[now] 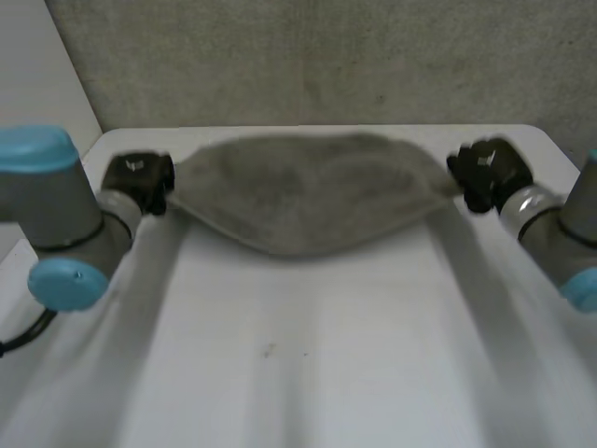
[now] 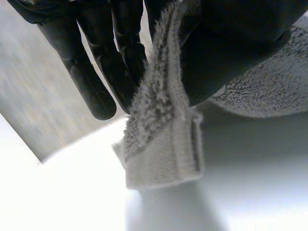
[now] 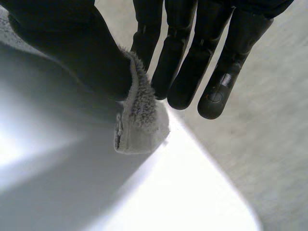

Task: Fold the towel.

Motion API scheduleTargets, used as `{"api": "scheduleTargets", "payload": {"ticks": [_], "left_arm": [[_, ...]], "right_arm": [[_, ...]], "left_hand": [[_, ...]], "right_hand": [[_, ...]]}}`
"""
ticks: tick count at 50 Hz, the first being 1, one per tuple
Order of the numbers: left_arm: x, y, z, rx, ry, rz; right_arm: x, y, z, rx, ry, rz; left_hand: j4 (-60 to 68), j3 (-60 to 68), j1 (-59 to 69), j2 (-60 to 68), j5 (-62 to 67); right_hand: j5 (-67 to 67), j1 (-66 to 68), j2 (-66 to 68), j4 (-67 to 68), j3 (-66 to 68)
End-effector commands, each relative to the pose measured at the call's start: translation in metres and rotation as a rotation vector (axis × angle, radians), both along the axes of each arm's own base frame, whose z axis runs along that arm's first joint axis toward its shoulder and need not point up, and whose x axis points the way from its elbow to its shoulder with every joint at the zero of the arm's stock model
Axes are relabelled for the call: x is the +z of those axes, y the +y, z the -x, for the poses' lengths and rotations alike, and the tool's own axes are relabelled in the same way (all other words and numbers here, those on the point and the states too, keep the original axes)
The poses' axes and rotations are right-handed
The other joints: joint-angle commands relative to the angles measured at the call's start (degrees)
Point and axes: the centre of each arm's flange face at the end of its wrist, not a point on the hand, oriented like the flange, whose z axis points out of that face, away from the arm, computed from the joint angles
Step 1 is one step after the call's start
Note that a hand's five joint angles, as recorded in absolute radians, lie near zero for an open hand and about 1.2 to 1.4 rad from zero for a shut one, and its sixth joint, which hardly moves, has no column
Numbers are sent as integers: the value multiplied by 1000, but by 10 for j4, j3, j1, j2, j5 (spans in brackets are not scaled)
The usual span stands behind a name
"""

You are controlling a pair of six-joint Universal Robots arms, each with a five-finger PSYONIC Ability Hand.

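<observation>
Table (image 1: 298, 373): white, spreading out in front of me.
On it: towel (image 1: 308, 196) is sagging at the far end, its low middle possibly touching the surface.

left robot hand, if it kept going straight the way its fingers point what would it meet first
Most likely the grey wall beyond the white table's far edge, just past the fingertips of the left robot hand pinching the towel. The grey wall stands right behind that edge, so depth is unclear.
</observation>
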Motion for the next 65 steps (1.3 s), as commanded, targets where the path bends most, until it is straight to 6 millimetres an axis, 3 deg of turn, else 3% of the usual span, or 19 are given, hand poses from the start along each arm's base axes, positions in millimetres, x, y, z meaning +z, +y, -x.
{"api": "scheduleTargets", "payload": {"ticks": [1, 4, 6, 7, 9, 14, 20, 26, 28, 29, 33, 41, 49, 55, 56, 57, 58, 59, 65], "left_arm": [[-49, 31, -10, -2, -61, -174], [-53, 51, -15, -27, -151, -223], [-43, 81, -25, -64, -292, -287], [-43, 81, -25, -65, -293, -287], [-37, 98, -32, -82, -353, -336], [-3, 163, -58, -117, -436, -533], [18, 180, -61, -138, -428, -559], [35, 155, -57, -118, -385, -413], [39, 144, -54, -109, -374, -358], [38, 132, -51, -104, -366, -321], [24, 91, -38, -97, -361, -258], [-14, 37, -24, -66, -343, -301], [-39, -1, -16, 20, -347, -286], [-42, -11, -12, 28, -345, -266], [-43, -12, -11, 28, -343, -258], [-43, -13, -11, 28, -344, -254], [-43, -13, -11, 28, -344, -254], [-43, -12, -9, 22, -346, -249], [-37, -4, 4, -7, -340, -227]], "right_arm": [[-43, 33, 11, 28, 193, -228], [-39, 41, 18, 33, 240, -276], [-24, 65, 32, 52, 326, -386], [-24, 65, 32, 52, 327, -386], [-14, 93, 46, 96, 417, -531], [1, 123, 69, 159, 510, -669], [28, 130, 72, 171, 505, -563], [28, 115, 67, 176, 461, -501], [22, 89, 67, 118, 406, -463], [22, 88, 67, 118, 405, -463], [15, 55, 52, 62, 329, -394], [-15, 6, 12, 9, 342, -186], [-44, -28, -16, 0, 323, 23], [-58, -38, -24, 2, 311, 80], [-61, -40, -27, 3, 308, 88], [-63, -41, -27, -3, 306, 87], [-63, -41, -27, -3, 306, 87], [-66, -40, -28, -10, 312, 83], [-47, -39, -27, -61, 274, 104]], "left_hand": [[102, 103, 120, 102, 103], [102, 103, 120, 102, 103], [102, 103, 120, 102, 103], [102, 103, 120, 102, 103], [102, 103, 120, 102, 103], [102, 103, 120, 102, 103], [102, 103, 120, 102, 103], [102, 103, 120, 102, 103], [102, 103, 120, 102, 103], [102, 103, 120, 102, 103], [102, 103, 120, 102, 103], [102, 103, 120, 102, 103], [102, 103, 120, 102, 103], [102, 103, 120, 102, 103], [-53, -52, -34, -53, -51], [-406, -405, -387, -406, -404], [-409, -409, -391, -409, -408], [-598, -597, -580, -598, -597], [-597, -597, -579, -598, -596]], "right_hand": [[133, 244, 125, 114, 119], [133, 244, 125, 114, 119], [133, 244, 125, 114, 119], [133, 244, 125, 114, 119], [133, 244, 125, 114, 119], [133, 244, 125, 114, 119], [133, 244, 125, 114, 119], [133, 244, 125, 114, 119], [133, 244, 125, 114, 119], [133, 244, 125, 114, 119], [133, 244, 125, 114, 119], [133, 244, 125, 114, 119], [133, 244, 125, 114, 119], [133, 244, 125, 114, 119], [-53, 58, -60, -72, -67], [-439, -328, -447, -458, -454], [-443, -332, -451, -462, -458], [-567, -456, -575, -586, -581], [-567, -456, -575, -586, -581]]}}
